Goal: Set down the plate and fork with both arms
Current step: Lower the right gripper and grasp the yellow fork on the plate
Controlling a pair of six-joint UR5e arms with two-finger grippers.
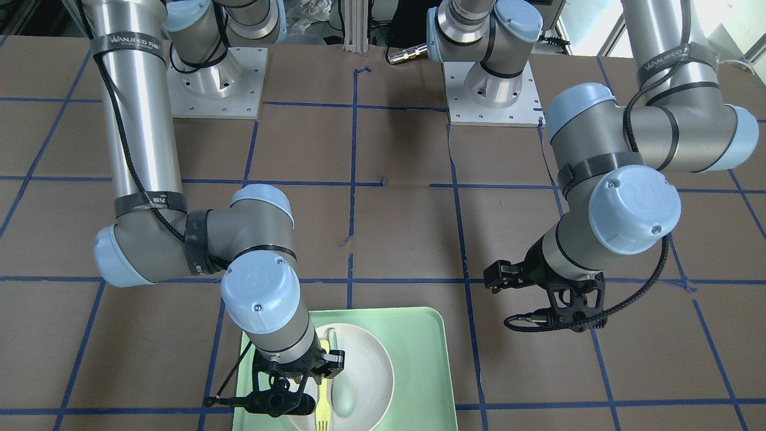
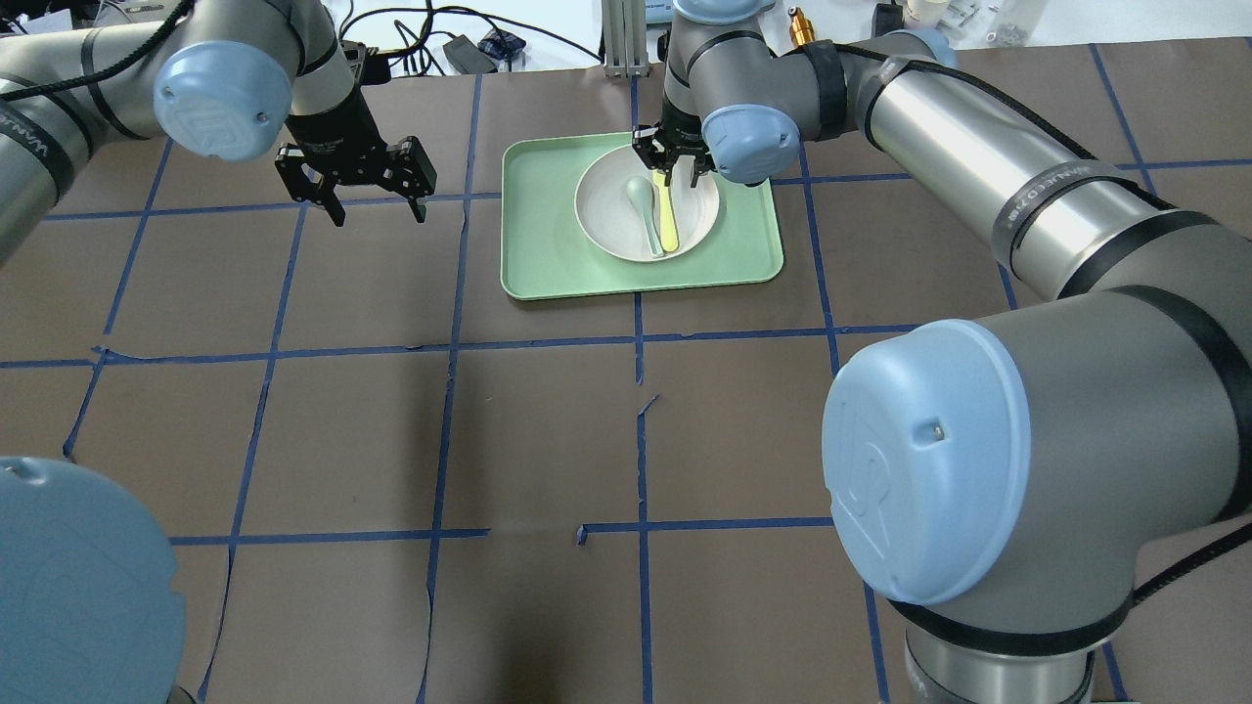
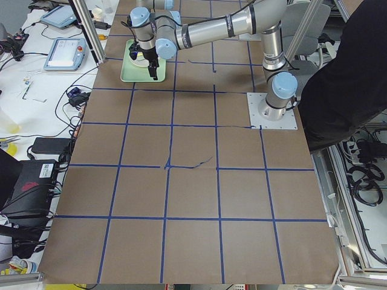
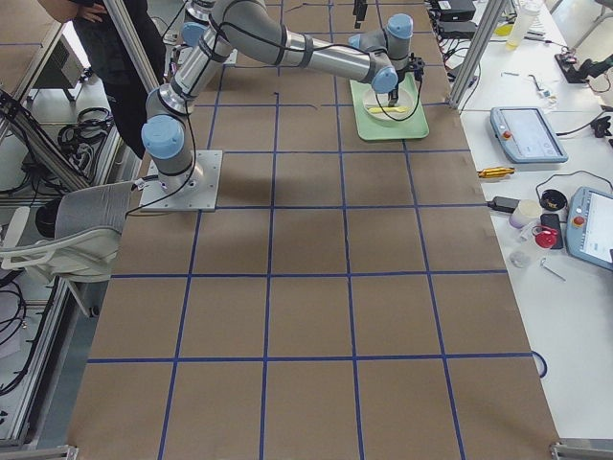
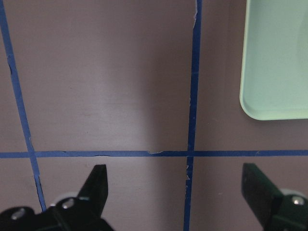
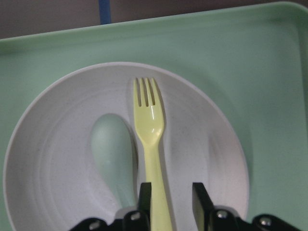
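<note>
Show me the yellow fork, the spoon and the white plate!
fork (image 6: 150,120), right wrist view, on its head just below the tines.
spoon (image 6: 111,144), right wrist view, on its bowl.
plate (image 6: 202,130), right wrist view, on the bare inside right of the fork.

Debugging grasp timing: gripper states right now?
Left gripper: open, empty.
Right gripper: part open, above the handle of the slim yellow plastic fork, not clamped.

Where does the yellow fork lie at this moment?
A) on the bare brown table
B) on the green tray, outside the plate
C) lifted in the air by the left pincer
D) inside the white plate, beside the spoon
D: the right wrist view shows the fork lying flat in the plate next to the spoon, with the part-open right pincer above its handle.
</note>
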